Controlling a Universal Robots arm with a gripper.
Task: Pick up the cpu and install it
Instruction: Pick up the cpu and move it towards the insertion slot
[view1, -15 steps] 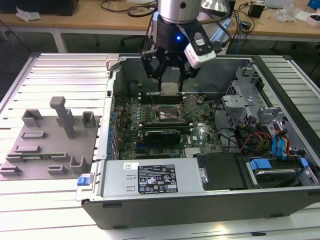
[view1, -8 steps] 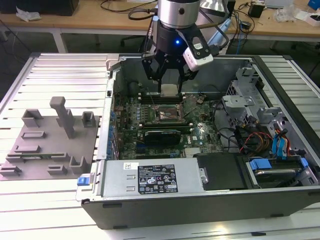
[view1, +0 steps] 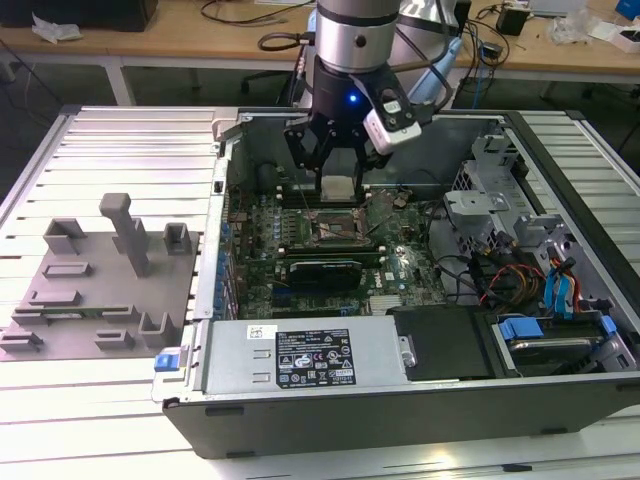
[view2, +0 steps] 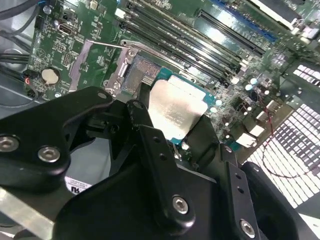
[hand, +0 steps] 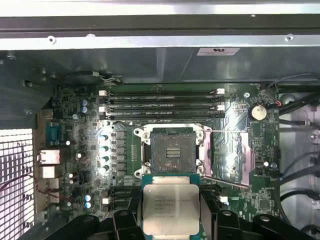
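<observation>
The cpu (view1: 337, 187) is a small square chip with a silvery top (hand: 170, 206) and a green rim (view2: 176, 111). My gripper (view1: 338, 180) is shut on it, a black finger (hand: 125, 220) against each of two opposite edges. It hangs inside the open computer case (view1: 400, 410), a little above the motherboard (view1: 300, 230). The open socket (hand: 173, 150) with its metal frame lies just beyond the chip in the first wrist view, its load plate (hand: 227, 160) swung aside. In the exterior view the socket (view1: 338, 228) sits just nearer than the chip.
Memory slots (hand: 160, 105) run beside the socket. A long dark expansion card (view1: 322, 271) lies across the board nearer the camera. Drive cages and coloured cables (view1: 520, 270) sit at the exterior view's right. A grey fixture plate (view1: 95, 290) lies at its left.
</observation>
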